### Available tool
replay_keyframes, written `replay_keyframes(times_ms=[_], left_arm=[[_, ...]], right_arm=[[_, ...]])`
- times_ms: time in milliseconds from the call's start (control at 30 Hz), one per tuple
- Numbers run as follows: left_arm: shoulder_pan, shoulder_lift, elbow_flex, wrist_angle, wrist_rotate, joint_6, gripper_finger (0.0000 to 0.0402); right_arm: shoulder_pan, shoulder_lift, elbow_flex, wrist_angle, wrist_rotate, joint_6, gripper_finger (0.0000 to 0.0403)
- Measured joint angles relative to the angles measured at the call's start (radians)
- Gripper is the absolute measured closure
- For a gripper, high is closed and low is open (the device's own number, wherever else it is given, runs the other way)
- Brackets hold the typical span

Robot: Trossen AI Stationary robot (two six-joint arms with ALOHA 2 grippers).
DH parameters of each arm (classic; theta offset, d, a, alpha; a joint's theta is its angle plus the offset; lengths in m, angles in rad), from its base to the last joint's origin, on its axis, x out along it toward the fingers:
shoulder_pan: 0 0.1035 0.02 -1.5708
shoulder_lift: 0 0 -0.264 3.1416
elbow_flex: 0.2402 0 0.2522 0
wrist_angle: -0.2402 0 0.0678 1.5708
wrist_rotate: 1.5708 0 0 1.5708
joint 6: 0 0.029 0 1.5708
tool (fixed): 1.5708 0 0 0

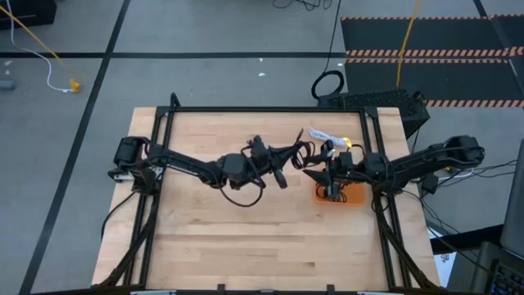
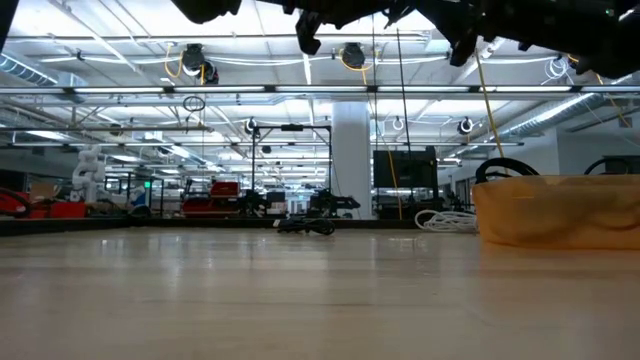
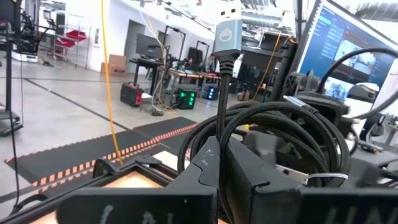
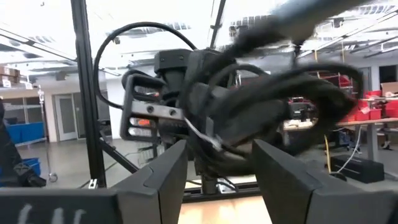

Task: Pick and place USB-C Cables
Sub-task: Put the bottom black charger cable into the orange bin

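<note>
My left gripper (image 1: 274,164) is over the middle of the table, shut on a coiled black braided USB-C cable (image 3: 280,137). The cable also shows in the high view (image 1: 296,152). My right gripper (image 1: 318,172) is open and faces the left gripper and the coil. Its two fingers (image 4: 165,180) stand apart with the coil ahead of them (image 4: 267,106); I cannot tell whether they touch it. An orange tray (image 1: 354,197) sits under the right gripper with dark cables (image 1: 331,193) in it. A white cable (image 1: 322,135) lies on the table beyond the tray. My left gripper pinches only a strand or two of the black coil (image 3: 214,146) between its two fingers. One connector end (image 3: 229,34) sticks out past the fingertips. The fingers come about level from the table's left. The coil is lifted clear of the table.
The orange tray's wall (image 2: 555,210) stands at the right in the low view, with the white cable (image 2: 445,220) beside it. A small yellow object (image 1: 345,143) lies near the white cable. A black frame (image 1: 270,109) runs along the table's far edge. Bare wood (image 1: 246,238) fills the near half.
</note>
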Motion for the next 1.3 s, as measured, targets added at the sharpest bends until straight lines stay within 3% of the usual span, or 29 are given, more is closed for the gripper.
replay_keyframes(times_ms=[333,433,600,800,1067,1300], left_arm=[[0.002,0.0,0.0,-0.023,0.006,0.0,0.0393],[0.002,0.0,0.0,-0.024,0.007,0.003,0.0387],[0.002,0.0,0.0,-0.023,0.007,0.003,0.0374],[-0.002,0.0,0.0,-0.023,0.013,0.056,0.0369],[-0.018,-0.024,0.0,-0.024,0.022,0.185,0.0297],[-0.01,-0.077,0.0,-0.203,0.022,0.203,0.0236]], right_arm=[[0.0,0.108,0.094,0.0,0.001,-0.032,0.0237],[0.0,0.107,0.093,0.001,0.002,-0.032,0.0271],[-0.001,0.102,0.093,0.001,0.003,-0.034,0.038],[-0.002,0.096,0.093,-0.013,0.003,-0.034,0.0387],[-0.03,-0.126,0.093,-0.405,0.092,-0.037,0.0388],[-0.032,-0.348,0.092,-0.785,0.118,0.057,0.0388]])
